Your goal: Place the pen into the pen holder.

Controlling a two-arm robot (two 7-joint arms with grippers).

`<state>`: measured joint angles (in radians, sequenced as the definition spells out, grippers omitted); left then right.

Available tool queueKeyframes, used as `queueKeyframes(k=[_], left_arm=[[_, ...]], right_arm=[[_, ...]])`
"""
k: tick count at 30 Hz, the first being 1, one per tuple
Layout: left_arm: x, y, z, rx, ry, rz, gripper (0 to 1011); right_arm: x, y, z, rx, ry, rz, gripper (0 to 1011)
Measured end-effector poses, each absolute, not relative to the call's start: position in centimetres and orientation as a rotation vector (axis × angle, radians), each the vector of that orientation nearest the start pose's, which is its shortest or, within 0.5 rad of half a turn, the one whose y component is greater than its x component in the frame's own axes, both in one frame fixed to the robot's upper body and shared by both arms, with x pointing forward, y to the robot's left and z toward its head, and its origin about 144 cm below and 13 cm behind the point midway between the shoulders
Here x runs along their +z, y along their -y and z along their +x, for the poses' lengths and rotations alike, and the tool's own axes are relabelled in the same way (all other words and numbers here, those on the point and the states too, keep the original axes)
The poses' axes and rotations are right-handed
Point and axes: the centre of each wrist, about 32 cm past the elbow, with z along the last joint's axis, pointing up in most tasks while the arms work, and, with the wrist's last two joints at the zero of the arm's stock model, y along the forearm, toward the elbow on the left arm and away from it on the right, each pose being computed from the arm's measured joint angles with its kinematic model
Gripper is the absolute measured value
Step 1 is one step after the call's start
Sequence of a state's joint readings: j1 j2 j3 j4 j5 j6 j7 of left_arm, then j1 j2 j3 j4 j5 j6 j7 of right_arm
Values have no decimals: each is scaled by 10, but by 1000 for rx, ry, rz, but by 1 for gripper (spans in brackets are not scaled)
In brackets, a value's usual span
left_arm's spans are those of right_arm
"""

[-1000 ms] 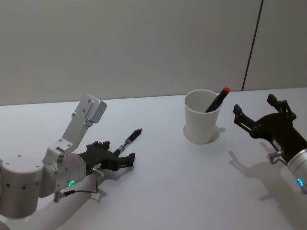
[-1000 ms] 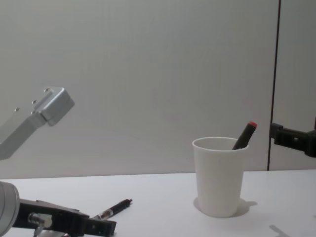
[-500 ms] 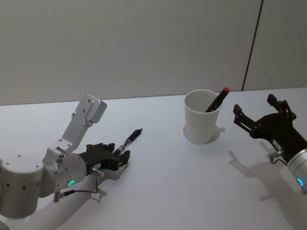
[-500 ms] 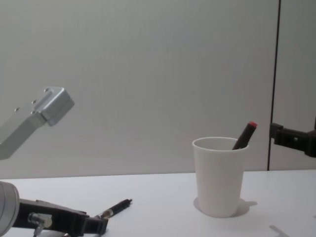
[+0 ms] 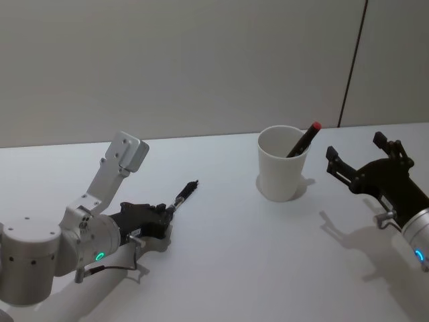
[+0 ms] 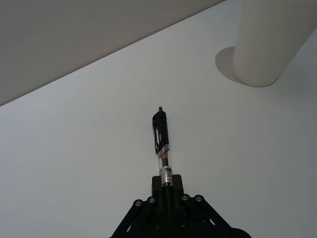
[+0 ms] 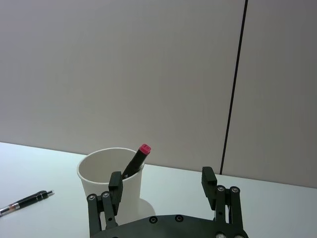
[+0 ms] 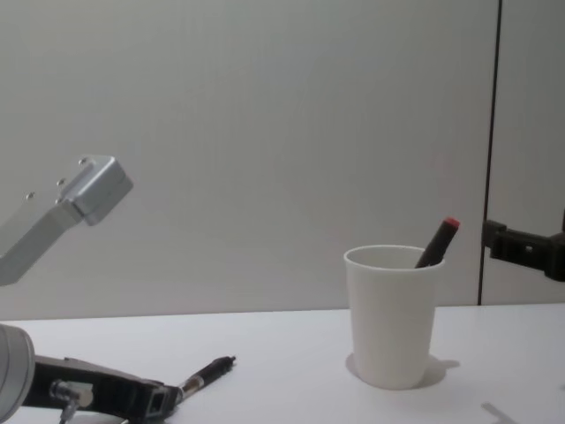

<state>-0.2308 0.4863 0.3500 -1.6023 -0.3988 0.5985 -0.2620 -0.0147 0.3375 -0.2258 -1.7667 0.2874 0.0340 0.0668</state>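
Note:
A black pen point(image 5: 185, 194) lies on the white table, left of centre, its button end toward the pen holder. My left gripper point(image 5: 163, 214) is shut on the pen's near end; in the left wrist view its fingers point(image 6: 167, 184) clamp the clear barrel of the pen point(image 6: 161, 141). The pen holder point(image 5: 281, 164), a white paper cup, stands upright at centre right with a red-capped pen point(image 5: 305, 139) leaning inside. My right gripper point(image 5: 355, 147) hovers open just right of the cup, holding nothing. From the chest, the cup point(image 8: 391, 318) and the black pen point(image 8: 207, 371) show side-on.
Bare white table point(image 5: 228, 248) lies between the pen and the cup. A grey wall with a dark vertical seam point(image 5: 352, 64) closes the back. My left arm's silver link point(image 5: 124, 157) rises above the left gripper.
The left gripper's fingers, open around the pen's near end a second ago, have closed onto it. The pen, the cup and the right arm have stayed put.

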Motion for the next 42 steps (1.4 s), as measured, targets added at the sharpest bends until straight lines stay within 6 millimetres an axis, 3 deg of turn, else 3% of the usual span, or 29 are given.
queueKeyframes(k=[22, 42], left_arm=[[1206, -265, 500, 1009, -261, 465, 115], [1220, -276, 485, 1073, -153, 259, 115]], right_arm=[[1189, 237, 443, -1229, 75, 26, 1002], [1189, 237, 443, -1230, 75, 26, 1002]])
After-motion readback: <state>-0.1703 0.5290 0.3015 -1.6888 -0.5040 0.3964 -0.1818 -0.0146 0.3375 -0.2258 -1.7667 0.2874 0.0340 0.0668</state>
